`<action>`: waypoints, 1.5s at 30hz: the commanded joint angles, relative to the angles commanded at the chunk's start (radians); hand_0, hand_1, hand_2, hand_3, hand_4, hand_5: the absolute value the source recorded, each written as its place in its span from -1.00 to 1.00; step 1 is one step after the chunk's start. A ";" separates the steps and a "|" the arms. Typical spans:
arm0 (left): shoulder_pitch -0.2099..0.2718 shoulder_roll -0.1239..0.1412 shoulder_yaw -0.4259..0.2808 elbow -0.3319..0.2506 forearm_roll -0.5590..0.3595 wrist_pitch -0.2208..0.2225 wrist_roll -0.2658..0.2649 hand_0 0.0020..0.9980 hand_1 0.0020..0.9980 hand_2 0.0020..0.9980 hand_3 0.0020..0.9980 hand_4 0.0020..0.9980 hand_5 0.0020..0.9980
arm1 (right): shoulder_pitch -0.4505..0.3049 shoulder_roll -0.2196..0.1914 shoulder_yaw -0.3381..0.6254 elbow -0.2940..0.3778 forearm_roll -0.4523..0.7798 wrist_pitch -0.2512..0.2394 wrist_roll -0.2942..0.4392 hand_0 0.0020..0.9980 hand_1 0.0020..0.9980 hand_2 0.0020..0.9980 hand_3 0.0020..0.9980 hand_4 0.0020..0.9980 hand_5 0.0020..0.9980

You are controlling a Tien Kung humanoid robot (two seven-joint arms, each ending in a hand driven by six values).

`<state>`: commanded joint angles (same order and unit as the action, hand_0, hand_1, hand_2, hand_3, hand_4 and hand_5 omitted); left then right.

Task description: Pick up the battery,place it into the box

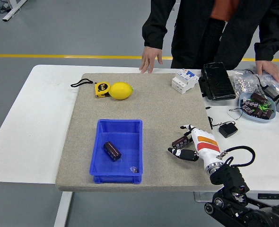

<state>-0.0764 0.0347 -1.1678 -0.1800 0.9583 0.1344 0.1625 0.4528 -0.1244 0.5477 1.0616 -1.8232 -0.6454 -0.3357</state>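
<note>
A dark cylindrical battery (pixel 181 141) lies on the grey mat (pixel 153 106), right of the blue box (pixel 100 142). My right hand (pixel 177 139) reaches in from the lower right with its fingers spread to either side of this battery. The thumb (pixel 178 152) sits just in front of the battery and the other fingertips (pixel 186 127) behind it. I cannot see a closed grip on it. A second dark battery (pixel 112 151) lies inside the box, beside a small clear bit (pixel 134 168). My left hand is out of view.
At the mat's back lie a yellow tape measure (pixel 101 89), a lemon (pixel 121 90) and a white breaker (pixel 185 80). A black case (pixel 216 81), a small black block (pixel 228 129) and a bowl of parts (pixel 257 107) sit right. A person's hands (pixel 150 59) rest on the far edge.
</note>
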 joint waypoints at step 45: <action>-0.007 0.000 0.011 0.000 -0.020 -0.001 -0.002 0.53 0.43 0.48 0.27 0.41 0.25 | 0.027 -0.002 0.022 0.006 -0.013 0.000 0.029 -0.41 -0.36 -0.15 0.20 0.58 -0.43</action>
<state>-0.0831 0.0348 -1.1565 -0.1800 0.9380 0.1330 0.1606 0.4799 -0.1263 0.5695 1.0679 -1.8358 -0.6454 -0.3070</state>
